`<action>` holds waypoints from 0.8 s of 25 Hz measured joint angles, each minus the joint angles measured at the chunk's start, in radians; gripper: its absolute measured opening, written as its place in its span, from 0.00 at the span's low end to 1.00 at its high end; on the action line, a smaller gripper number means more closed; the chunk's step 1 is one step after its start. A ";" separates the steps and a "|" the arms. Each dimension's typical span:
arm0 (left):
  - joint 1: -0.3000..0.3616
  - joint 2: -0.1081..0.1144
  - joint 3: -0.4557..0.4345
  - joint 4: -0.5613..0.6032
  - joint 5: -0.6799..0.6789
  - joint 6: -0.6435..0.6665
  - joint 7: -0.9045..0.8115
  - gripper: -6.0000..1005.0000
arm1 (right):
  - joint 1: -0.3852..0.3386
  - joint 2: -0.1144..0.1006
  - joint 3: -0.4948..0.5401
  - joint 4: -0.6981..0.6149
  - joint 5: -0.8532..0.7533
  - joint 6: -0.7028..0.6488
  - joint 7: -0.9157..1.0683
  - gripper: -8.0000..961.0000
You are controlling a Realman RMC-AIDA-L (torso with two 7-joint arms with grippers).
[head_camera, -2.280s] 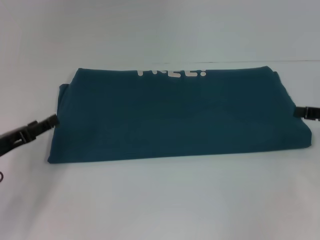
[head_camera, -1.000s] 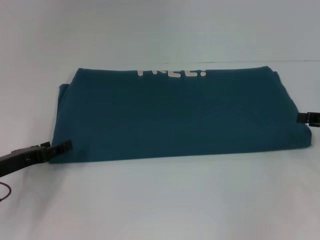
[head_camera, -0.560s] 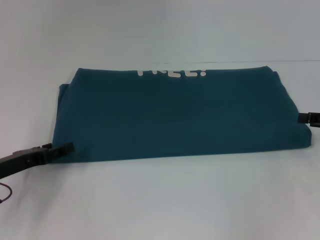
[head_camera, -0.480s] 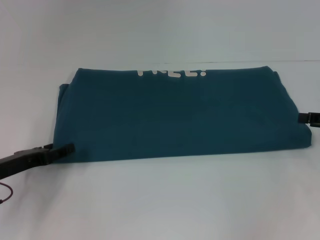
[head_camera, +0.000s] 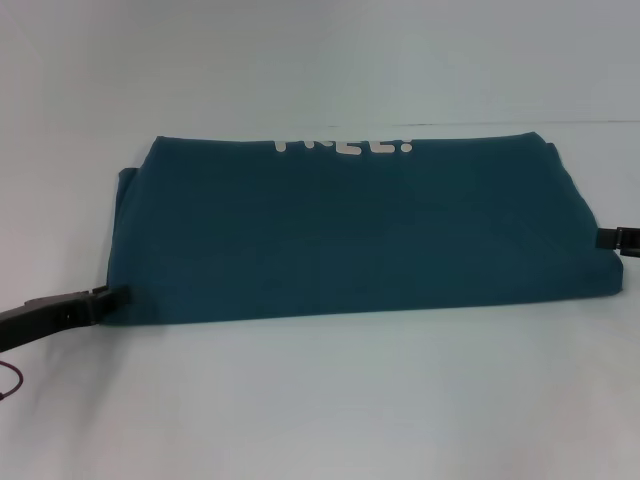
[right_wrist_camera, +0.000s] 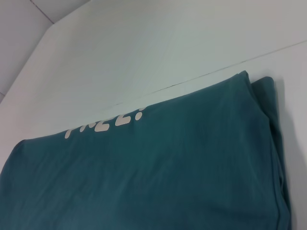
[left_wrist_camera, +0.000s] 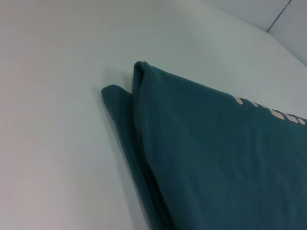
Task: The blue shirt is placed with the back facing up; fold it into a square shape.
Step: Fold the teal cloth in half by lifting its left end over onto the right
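The blue shirt (head_camera: 360, 235) lies folded into a wide flat rectangle on the table, with white lettering (head_camera: 345, 146) cut off by its far fold. My left gripper (head_camera: 118, 295) reaches in low from the left, its tip at the shirt's near left corner. At the shirt's right edge, about halfway along it, only the tip of my right gripper (head_camera: 603, 237) shows. In the left wrist view the shirt (left_wrist_camera: 206, 153) shows stacked layers at its left edge. The shirt (right_wrist_camera: 158, 167) and its lettering (right_wrist_camera: 108, 120) fill the lower part of the right wrist view.
The white table (head_camera: 320, 410) spreads around the shirt on all sides. A thin seam line (head_camera: 600, 122) crosses its far right part. A dark cable (head_camera: 8, 385) loops below my left arm at the picture's edge.
My left gripper dropped from the middle of the shirt's left edge to its near left corner, pushed over the corner, then drew back a little. The right gripper barely shifted. The shirt lies as before.
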 joint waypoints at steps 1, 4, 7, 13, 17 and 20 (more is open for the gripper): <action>0.000 0.000 0.000 0.001 0.000 -0.002 0.000 0.46 | 0.000 0.000 0.000 0.000 0.000 0.000 0.000 0.60; -0.002 0.000 0.000 0.001 0.000 -0.009 -0.001 0.28 | -0.001 0.001 0.001 0.000 0.000 0.001 0.000 0.60; -0.003 0.000 0.000 0.001 0.000 -0.012 -0.002 0.13 | -0.001 0.003 0.001 0.000 -0.001 0.013 0.000 0.60; -0.004 0.000 0.000 0.013 0.000 -0.003 -0.006 0.00 | -0.001 0.002 -0.007 0.021 -0.012 0.049 0.001 0.60; -0.003 0.000 0.000 0.023 -0.001 0.006 -0.015 0.01 | 0.000 0.005 -0.008 0.027 -0.036 0.068 0.002 0.60; -0.003 0.003 0.000 0.025 -0.001 0.013 -0.018 0.01 | 0.001 0.010 -0.008 0.028 -0.045 0.077 0.002 0.60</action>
